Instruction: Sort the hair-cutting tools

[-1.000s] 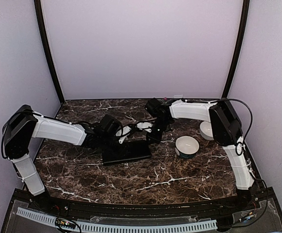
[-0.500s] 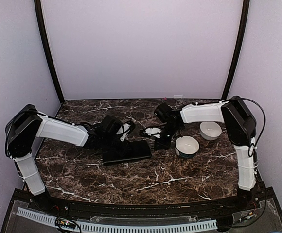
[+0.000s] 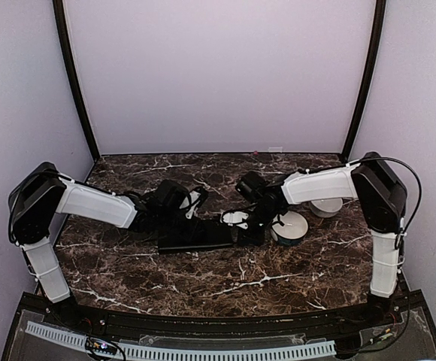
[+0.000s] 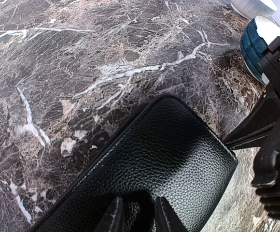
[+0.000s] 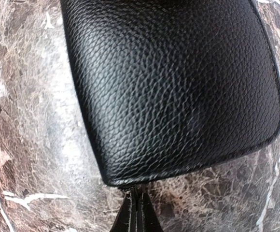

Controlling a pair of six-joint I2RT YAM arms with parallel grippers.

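Note:
A flat black zip case (image 3: 195, 235) lies on the marble table; it also shows in the left wrist view (image 4: 169, 154) and the right wrist view (image 5: 174, 82). My left gripper (image 3: 186, 216) rests on the case's back left part, its fingers (image 4: 113, 215) a little apart with nothing between them. My right gripper (image 3: 237, 228) is at the case's right end, shut (image 5: 136, 203) on what looks like the small zip pull at a corner of the case. No scissors or combs show; the hair-cutting tools are out of view.
A white bowl with a teal outside (image 3: 293, 226) stands just right of the right gripper, also seen in the left wrist view (image 4: 253, 41). A second white bowl (image 3: 328, 207) stands behind it, under the right arm. Pale lavender walls enclose the table.
My right gripper has swung from behind the case's back right corner out to the right, then forward to its right end. The right arm now covers part of the far bowl. The left arm has barely moved.

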